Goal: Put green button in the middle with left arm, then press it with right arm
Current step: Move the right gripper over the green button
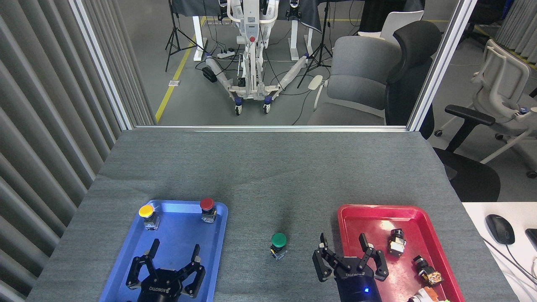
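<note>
While the green button [278, 242] stands upright on the bare grey worktop [260, 176] between the blue tray [126, 260] and red tray [436, 247], nothing touches it. Left tool [167, 268] is over the blue tray, fingers spread, holding nothing. Right tool [349, 262] is at the red tray's left edge, just beside the button, fingers also spread and empty.
</note>
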